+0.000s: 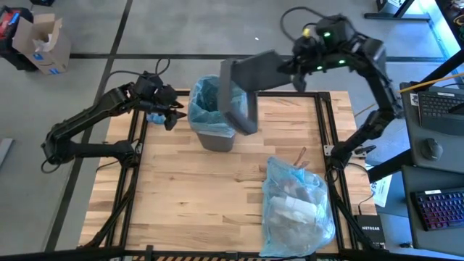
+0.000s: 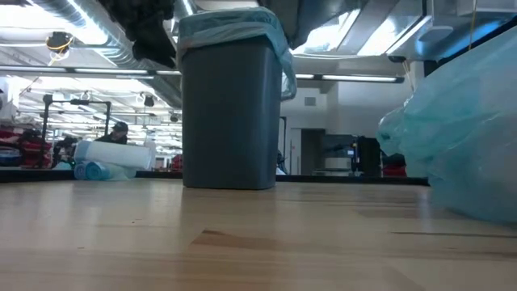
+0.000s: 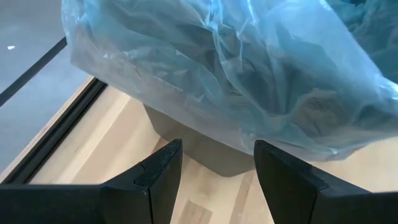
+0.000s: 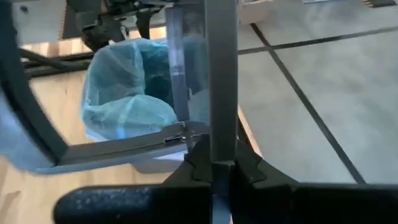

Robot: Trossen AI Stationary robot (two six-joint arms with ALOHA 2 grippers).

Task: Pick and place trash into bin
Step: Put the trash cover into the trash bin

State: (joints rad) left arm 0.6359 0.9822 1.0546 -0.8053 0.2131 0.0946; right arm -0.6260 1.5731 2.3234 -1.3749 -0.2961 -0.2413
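One bin [image 1: 212, 116], one lid [image 1: 243, 90] — one bag of trash [image 1: 297, 206], two arms.

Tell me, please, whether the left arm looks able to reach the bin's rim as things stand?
Probably yes. The left gripper hangs open beside the bin, nothing between them; the lid, gripped by the right gripper, is held over the far side.

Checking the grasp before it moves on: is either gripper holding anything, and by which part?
The right gripper is shut on the thin edge of the bin's grey lid. The left gripper is open and empty.
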